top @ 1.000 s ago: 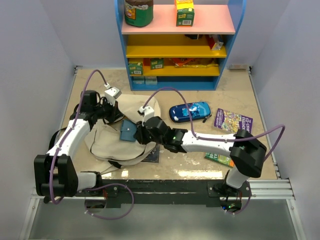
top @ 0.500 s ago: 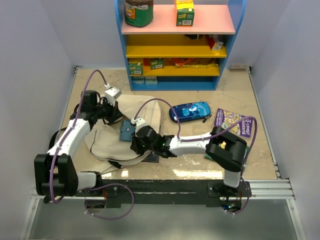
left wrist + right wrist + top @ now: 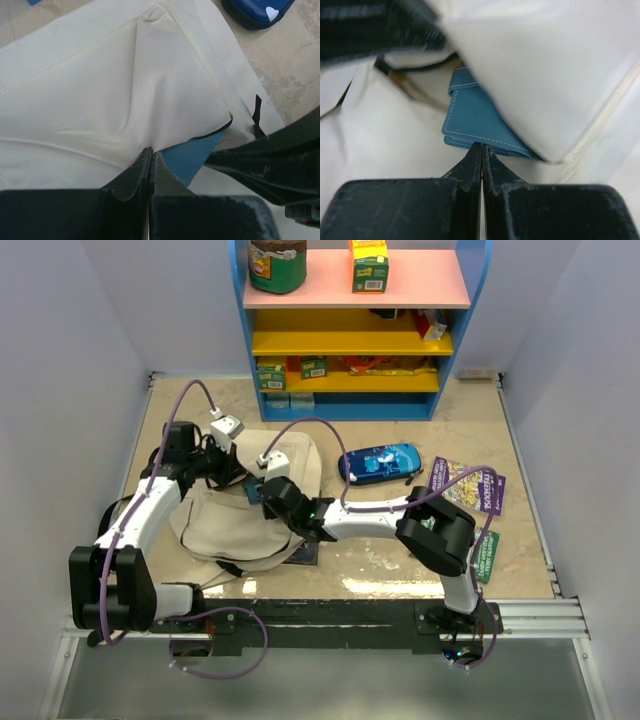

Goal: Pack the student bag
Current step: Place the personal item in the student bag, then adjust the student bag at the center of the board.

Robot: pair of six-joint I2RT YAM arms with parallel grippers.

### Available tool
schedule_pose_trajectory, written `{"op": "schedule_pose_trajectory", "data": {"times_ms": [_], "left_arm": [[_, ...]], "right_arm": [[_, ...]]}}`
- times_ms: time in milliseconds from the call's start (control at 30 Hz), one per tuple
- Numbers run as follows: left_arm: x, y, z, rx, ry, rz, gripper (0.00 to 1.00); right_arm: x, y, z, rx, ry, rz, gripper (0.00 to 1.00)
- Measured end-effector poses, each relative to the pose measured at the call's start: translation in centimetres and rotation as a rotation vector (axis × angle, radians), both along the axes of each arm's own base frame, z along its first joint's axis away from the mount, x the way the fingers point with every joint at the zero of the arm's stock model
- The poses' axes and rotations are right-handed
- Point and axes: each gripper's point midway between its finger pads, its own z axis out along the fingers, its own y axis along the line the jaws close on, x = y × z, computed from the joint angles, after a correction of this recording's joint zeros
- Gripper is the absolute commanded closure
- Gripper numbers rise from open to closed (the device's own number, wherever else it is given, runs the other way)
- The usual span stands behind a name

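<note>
Cream canvas: saw the student bag (image 3: 215,530) slumped left of centre in the overhead frame, a blue wallet (image 3: 475,120) tucked under its flap. Had the left gripper (image 3: 151,150) pinched tight on a fold of that flap, the right gripper (image 3: 481,146) closed on nothing, tips at the wallet's edge.

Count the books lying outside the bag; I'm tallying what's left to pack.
3: a purple book right of the pencil case, a green book nearer the front edge, and a dark book sticking out from under the bag. Others may hide under the bag.
</note>
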Motion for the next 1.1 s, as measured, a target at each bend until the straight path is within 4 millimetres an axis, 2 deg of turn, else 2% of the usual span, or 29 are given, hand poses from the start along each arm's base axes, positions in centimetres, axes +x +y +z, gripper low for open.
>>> {"op": "schedule_pose_trajectory", "data": {"times_ms": [167,267,367,500,567,600,633,667,700,767,867,933,1000,1100], "left_arm": [[-0.1,0.0,0.0,0.001,0.002,0.0,1.0],[0.0,0.0,-0.1,0.004,0.001,-0.001,1.0],[0.0,0.2,-0.1,0.014,-0.005,-0.001,1.0],[-0.1,0.2,-0.2,0.017,0.001,-0.005,1.0],[-0.2,0.2,-0.3,0.017,0.004,-0.005,1.0],[-0.2,0.2,-0.3,0.017,0.006,-0.006,1.0],[-0.2,0.2,-0.3,0.018,0.006,-0.007,0.98],[-0.3,0.1,-0.3,0.017,0.005,-0.01,0.84],[-0.3,0.1,-0.3,0.014,0.005,-0.017,0.77],[-0.6,-0.2,-0.4,0.013,0.01,-0.035,0.68],[-1.1,-0.1,-0.6,0.019,0.025,-0.047,0.63],[-1.2,0.0,-0.4,0.017,0.029,-0.057,0.55],[-1.1,0.6,0.4,0.006,0.031,-0.052,0.54],[0.0,2.8,2.6,-0.011,0.0,-0.008,0.5]], "right_arm": [[3.7,-0.8,1.4,0.006,-0.069,-0.097,1.0],[5.5,0.0,1.4,0.015,-0.087,-0.123,1.0],[6.1,1.1,0.5,0.018,-0.087,-0.125,1.0],[5.9,2.1,-1.1,0.015,-0.076,-0.119,0.98],[5.9,2.1,-1.6,0.015,-0.072,-0.122,0.83],[5.9,2.1,-1.6,0.021,-0.072,-0.124,0.65],[5.9,2.0,-1.4,0.036,-0.074,-0.127,0.58],[5.6,1.7,-1.3,0.046,-0.07,-0.129,0.54],[5.1,1.2,-1.1,0.057,-0.063,-0.125,0.48],[3.9,0.0,0.1,0.085,-0.064,-0.12,0.47],[2.6,-2.3,2.7,0.132,-0.073,-0.124,0.48],[2.1,-3.2,4.2,0.167,-0.08,-0.128,0.48],[1.8,-3.9,5.1,0.192,-0.086,-0.131,0.48],[1.5,-4.6,5.3,0.195,-0.086,-0.132,0.45]]}}
